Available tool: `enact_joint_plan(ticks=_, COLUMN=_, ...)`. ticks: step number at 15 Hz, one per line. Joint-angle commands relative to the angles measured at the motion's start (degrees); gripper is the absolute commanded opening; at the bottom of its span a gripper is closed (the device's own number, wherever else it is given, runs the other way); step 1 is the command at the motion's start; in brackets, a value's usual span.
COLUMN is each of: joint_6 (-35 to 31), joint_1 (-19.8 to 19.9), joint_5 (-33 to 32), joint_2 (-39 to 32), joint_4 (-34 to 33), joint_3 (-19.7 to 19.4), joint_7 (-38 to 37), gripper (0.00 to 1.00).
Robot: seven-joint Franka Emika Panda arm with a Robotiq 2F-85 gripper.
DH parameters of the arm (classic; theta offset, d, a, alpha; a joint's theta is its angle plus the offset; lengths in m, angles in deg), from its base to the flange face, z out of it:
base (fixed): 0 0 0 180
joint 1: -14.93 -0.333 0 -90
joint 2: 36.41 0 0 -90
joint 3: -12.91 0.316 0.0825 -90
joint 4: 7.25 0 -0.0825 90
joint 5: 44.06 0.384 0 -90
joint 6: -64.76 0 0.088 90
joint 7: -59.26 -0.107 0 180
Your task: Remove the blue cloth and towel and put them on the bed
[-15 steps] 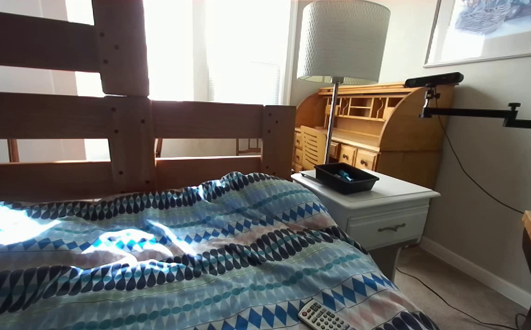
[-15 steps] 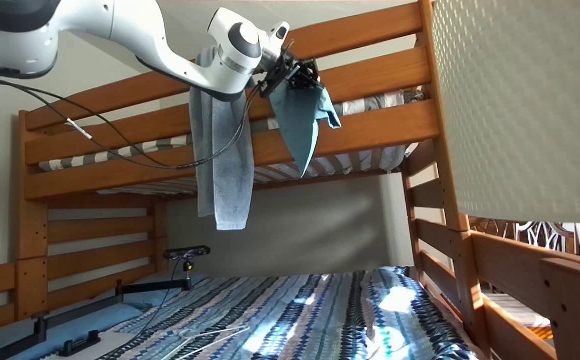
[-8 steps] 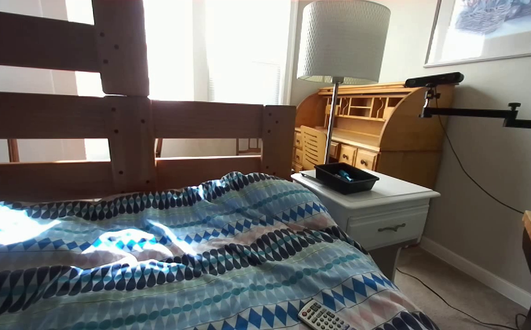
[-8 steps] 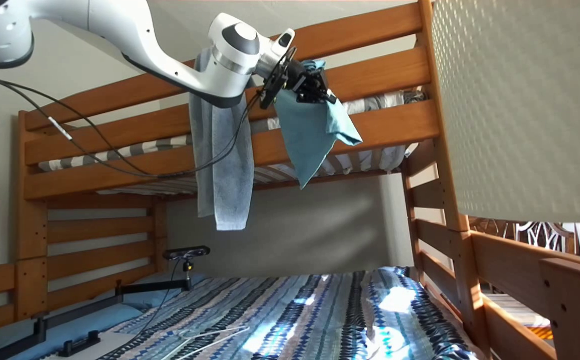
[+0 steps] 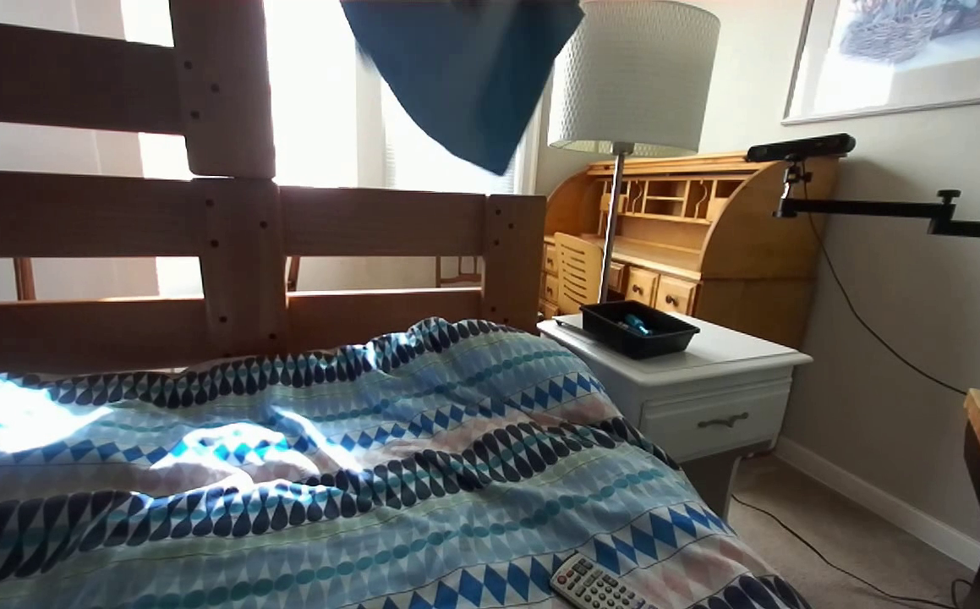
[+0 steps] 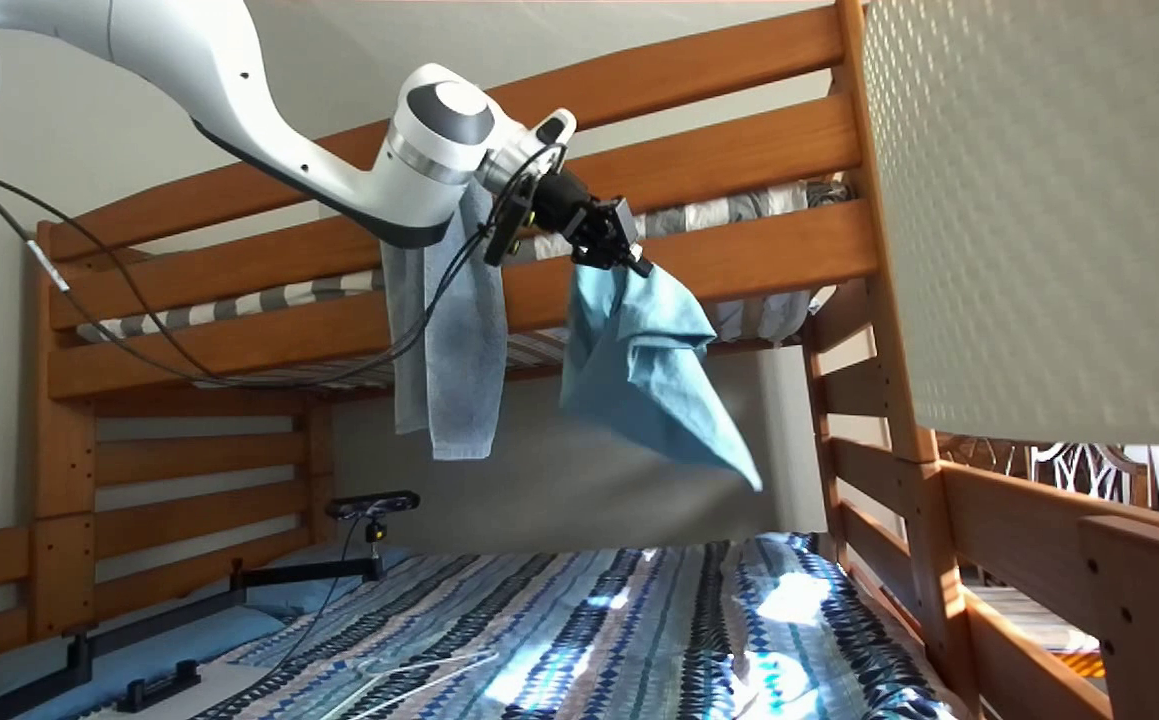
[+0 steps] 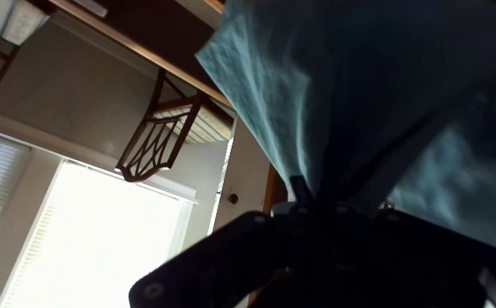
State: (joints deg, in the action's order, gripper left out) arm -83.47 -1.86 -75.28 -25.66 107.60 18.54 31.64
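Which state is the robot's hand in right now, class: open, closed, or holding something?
Hand: closed, holding the blue cloth, which hangs below it.

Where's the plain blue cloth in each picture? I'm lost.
In an exterior view: the blue cloth hangs at the top, near the middle.
In an exterior view: the blue cloth hangs from the gripper, right of centre.
Wrist view: the blue cloth fills much of the upper right.
Shared landmark: the white lampshade, right of the blue cloth in both exterior views.
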Motion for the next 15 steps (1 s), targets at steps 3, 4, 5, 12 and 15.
enact_joint_plan(ticks=3, joint_6=2.71, joint_1=5.10, joint_5=6.83, joint_2=5.38, joint_4=8.09, joint_3=5.99, joint_7=2.77, gripper=0.01)
enact_joint_plan(ticks=4, joint_6=1.80, joint_1=4.73, joint_5=8.72, joint_2=5.32, joint_4=8.85, joint_3=6.39, joint_7=4.46, gripper=0.01)
enact_joint_plan(ticks=5, joint_6=1.16, joint_1=4.41, joint_5=10.41, joint_2=5.45, joint_4=9.22, joint_3=6.78, joint_7=6.06, gripper=0.01)
enact_joint_plan(ticks=12, joint_6=-2.45, joint_1=-4.50, joint_5=31.25, joint_2=3.64, joint_4=11.48, joint_3=8.14, joint_7=27.50, gripper=0.01)
enact_joint_plan(ticks=15, joint_6=-0.74, joint_1=-8.04, joint_5=37.54, joint_2=1.93, joint_4=11.15, joint_3=8.67, joint_7=36.21, gripper=0.01)
